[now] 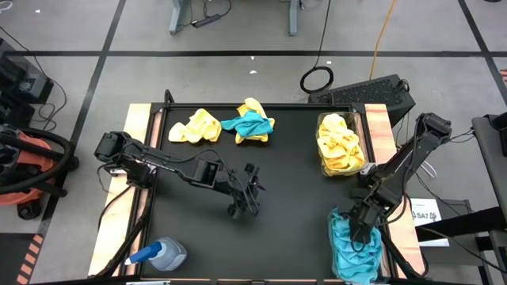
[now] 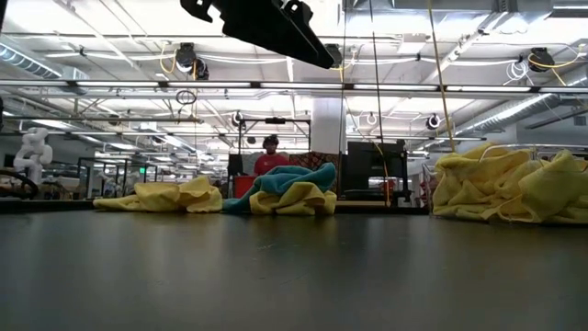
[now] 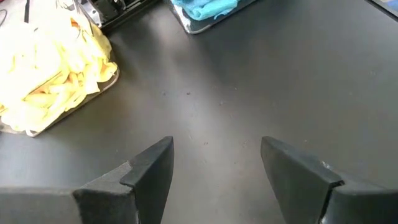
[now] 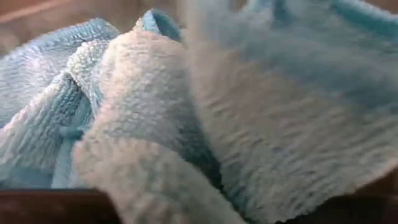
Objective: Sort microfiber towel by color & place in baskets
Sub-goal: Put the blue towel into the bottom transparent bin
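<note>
The microfiber towels lay in four places. Teal ones filled the near-right basket (image 1: 379, 261), heaped as a teal pile (image 1: 354, 245), and the right gripper (image 1: 360, 231) was lowered straight into that heap; its wrist camera saw only teal terry cloth (image 4: 155, 112) pressed close, so whether its fingers were parted or gripping could not be told. Beyond those fingers, toward the far edge of the table (image 1: 277, 190), the second basket (image 1: 361, 162) held a mound of yellow towels (image 1: 341, 144), which also showed at the right of the low view (image 2: 514, 184).

Well away from both baskets, near the far edge, a loose yellow towel (image 1: 196, 127) lay crumpled, and just beside it a teal towel (image 1: 252, 124) rested tangled over another yellow one (image 1: 255, 107).

The left gripper (image 1: 244, 198) hung over bare table near the middle, its fingers (image 3: 149, 171) spread apart with nothing between them, the yellow-filled basket (image 3: 93, 87) ahead of them. A blue-capped spray bottle (image 1: 162, 255) lay on its side behind the left fingers, near the front-left corner.
</note>
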Controlling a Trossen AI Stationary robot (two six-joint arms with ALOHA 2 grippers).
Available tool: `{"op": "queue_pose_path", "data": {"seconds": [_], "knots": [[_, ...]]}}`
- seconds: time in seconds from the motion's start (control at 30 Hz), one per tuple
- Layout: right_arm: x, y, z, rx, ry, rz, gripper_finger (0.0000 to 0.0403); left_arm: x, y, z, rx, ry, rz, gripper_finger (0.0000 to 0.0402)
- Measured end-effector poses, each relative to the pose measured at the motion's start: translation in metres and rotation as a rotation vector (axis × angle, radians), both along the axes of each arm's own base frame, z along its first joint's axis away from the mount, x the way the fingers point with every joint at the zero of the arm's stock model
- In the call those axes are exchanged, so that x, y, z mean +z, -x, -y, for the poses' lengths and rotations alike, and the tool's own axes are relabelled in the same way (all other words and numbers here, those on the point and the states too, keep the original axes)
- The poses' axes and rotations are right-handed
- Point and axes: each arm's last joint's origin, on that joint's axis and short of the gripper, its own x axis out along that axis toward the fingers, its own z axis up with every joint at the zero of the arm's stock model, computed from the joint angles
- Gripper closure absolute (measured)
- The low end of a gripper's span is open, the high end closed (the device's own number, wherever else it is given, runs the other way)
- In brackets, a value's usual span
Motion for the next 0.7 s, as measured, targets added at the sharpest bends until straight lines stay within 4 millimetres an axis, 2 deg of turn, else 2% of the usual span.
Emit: {"op": "queue_pose_path", "data": {"seconds": [0.27, 0.7], "knots": [[0.029, 0.005, 0.006, -0.047, -0.072, 0.05, 0.0173, 0.0, 0.0, 0.0, -0.001, 0.0, 0.0, 0.0155], [0.063, 0.011, 0.014, -0.064, -0.138, 0.093, 0.0165, 0.002, -0.001, 0.0, -0.001, 0.007, 0.023, 0.0155]]}}
